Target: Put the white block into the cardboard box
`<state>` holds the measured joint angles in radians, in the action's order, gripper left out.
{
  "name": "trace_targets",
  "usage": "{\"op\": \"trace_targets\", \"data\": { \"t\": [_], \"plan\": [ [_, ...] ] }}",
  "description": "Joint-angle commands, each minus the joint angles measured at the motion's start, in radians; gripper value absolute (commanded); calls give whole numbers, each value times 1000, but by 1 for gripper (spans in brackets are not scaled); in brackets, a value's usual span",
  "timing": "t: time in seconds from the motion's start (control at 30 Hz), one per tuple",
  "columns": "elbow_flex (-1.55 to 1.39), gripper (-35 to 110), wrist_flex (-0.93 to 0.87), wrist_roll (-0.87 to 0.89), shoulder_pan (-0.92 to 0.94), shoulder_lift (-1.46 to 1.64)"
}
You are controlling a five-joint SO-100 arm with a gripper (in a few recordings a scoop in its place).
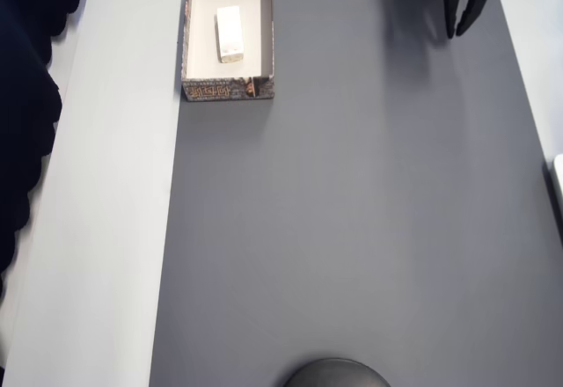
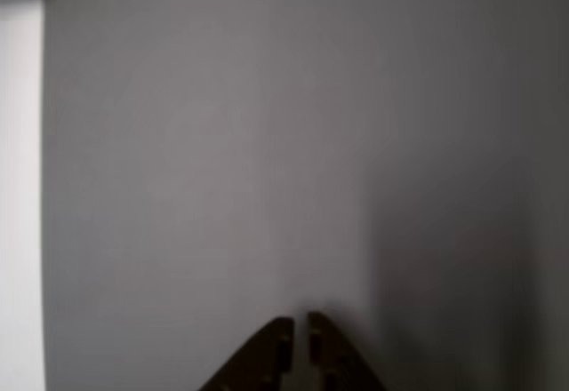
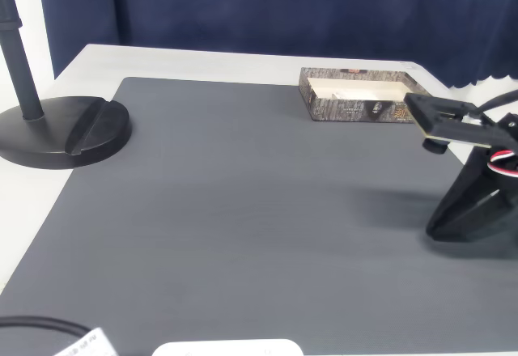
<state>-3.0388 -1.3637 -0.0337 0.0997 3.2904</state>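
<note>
The white block (image 1: 230,33) lies flat inside the cardboard box (image 1: 266,26), so the placing looks done. The claw (image 1: 462,28), empty with tips nearly together, hangs well apart over the grey mat (image 1: 352,229); best kept clear of the box.

Dark grey rectangular mat (image 3: 243,210): covers most of a white tabletop (image 3: 202,63), which shows as pale margins around it. Dark navy pleated curtain (image 3: 283,8): hangs behind the far edge. Black round-based stand with upright pole (image 3: 61,129): left, partly on the mat. Lighting: even, soft.
</note>
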Motion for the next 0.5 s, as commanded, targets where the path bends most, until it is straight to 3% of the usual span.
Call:
{"op": "trace_targets", "data": {
  "t": [0.0, 0.47],
  "plan": [
    [-29, -2, 74, 15, 5, 32],
    [-54, -2, 49, 81, 18, 34]
  ]
}}
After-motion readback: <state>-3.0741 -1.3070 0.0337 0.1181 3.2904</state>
